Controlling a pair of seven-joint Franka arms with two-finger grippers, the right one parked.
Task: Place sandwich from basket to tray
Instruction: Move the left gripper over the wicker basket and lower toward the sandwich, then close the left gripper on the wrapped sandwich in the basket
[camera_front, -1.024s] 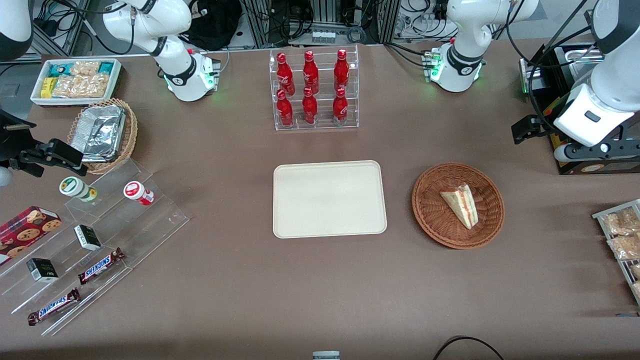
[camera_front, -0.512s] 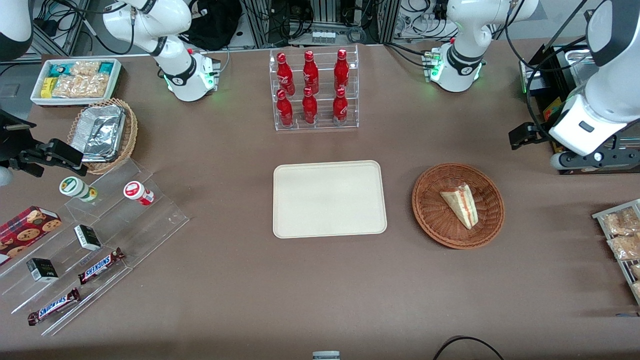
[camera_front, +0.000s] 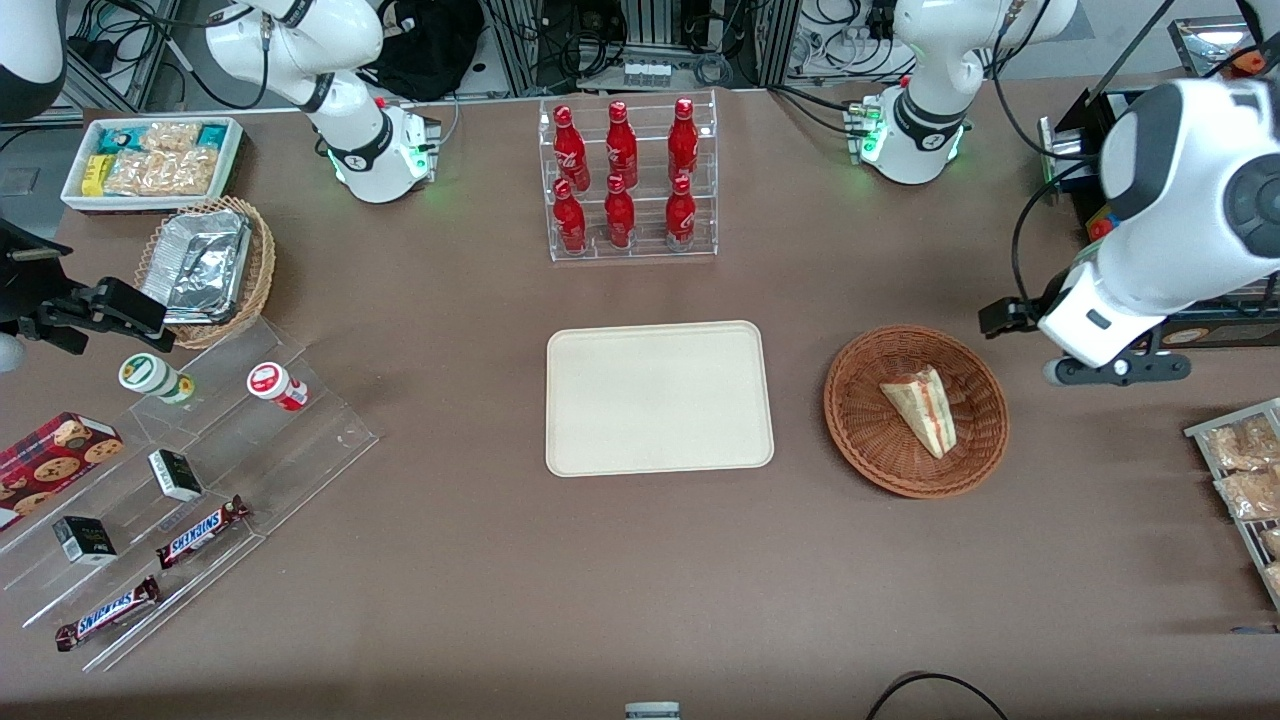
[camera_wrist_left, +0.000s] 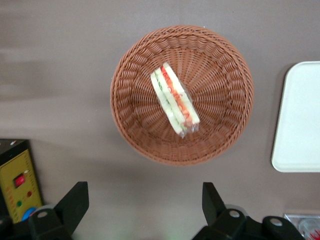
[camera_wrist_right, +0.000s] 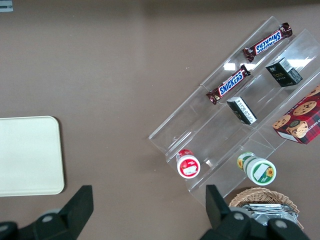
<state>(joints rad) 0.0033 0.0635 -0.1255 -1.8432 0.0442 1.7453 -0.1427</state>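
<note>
The cream-beige tray (camera_front: 659, 398) lies flat on the brown tabletop (camera_front: 480, 580), nearer to the front camera than the rack of red bottles (camera_front: 627, 180). Beside the tray, toward the working arm's end, sits the round reddish-brown wicker basket (camera_front: 860, 430). The sandwich (camera_front: 922, 410) lies in the basket, a wedge with red and green filling. The gripper (camera_wrist_left: 145, 207) hovers above the tabletop just beside the basket, and its fingers (camera_wrist_left: 74, 202) are wide apart, holding nothing.

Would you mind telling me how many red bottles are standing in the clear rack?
6, none apparently hidden: three on the upper tier, three on the lower tier, nearer the camera.
</note>
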